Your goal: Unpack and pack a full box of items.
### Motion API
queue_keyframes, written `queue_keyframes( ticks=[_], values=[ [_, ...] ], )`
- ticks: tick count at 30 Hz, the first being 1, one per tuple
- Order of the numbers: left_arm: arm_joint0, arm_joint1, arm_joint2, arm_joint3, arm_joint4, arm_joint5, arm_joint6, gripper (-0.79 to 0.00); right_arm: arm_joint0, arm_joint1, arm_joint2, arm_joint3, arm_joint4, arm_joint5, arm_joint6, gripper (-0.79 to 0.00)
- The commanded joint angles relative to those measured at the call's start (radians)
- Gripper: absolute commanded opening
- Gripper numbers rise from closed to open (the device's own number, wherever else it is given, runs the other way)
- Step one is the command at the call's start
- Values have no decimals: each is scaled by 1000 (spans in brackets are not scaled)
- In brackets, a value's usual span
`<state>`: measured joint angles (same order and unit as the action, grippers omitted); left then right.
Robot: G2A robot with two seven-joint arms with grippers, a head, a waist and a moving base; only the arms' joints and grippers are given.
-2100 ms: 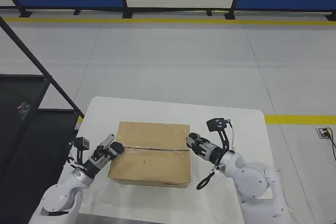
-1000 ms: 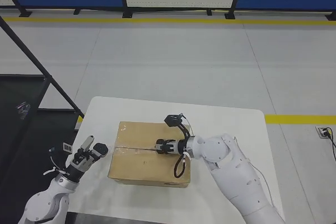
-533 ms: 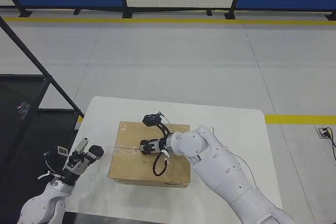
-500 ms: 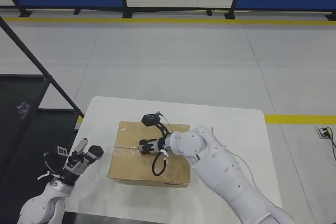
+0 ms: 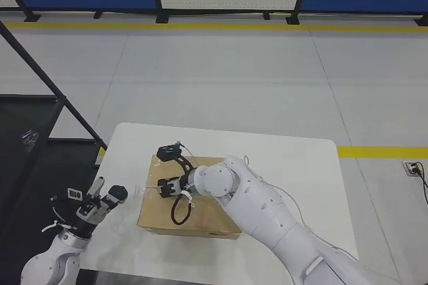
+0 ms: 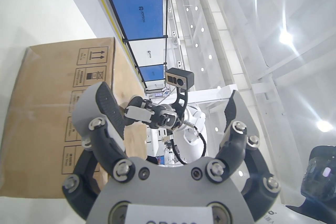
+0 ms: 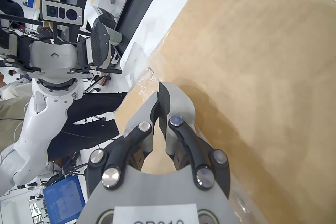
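The brown cardboard box [image 5: 151, 212] stands closed on the white table [image 5: 285, 157]. The right gripper [image 7: 161, 96] rests on top of the box at the left end of its seam, fingers pressed together on nothing I can see, just beside a loose flap of clear tape [image 7: 135, 59]. The left gripper [image 6: 168, 101] hangs spread beside that end. I judge the step is sealing, so the next move calls for pressing this flap down.
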<state>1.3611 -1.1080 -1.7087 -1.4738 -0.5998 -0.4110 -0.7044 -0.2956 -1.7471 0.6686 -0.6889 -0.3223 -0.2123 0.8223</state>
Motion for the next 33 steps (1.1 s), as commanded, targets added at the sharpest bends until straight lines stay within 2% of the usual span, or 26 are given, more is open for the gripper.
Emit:
queue_keyframes(
  ticks=[1,5,15,21,33],
  values=[
    [0,0,2,-12,-6,6,-2,0,12,-14,-10,27,8,-13,-8,-785],
    [-23,-3,40,-10,36,25,11,0,30,-36,-21,73,27,-51,-17,-785],
    [-111,-21,161,74,132,22,100,0,51,-63,-23,142,33,-90,-28,-785],
    [-125,-25,162,127,121,12,136,0,54,-60,-6,158,27,-104,-35,-785],
    [-141,-33,185,162,115,3,149,0,38,-48,22,147,5,-120,-27,-785]
  ],
)
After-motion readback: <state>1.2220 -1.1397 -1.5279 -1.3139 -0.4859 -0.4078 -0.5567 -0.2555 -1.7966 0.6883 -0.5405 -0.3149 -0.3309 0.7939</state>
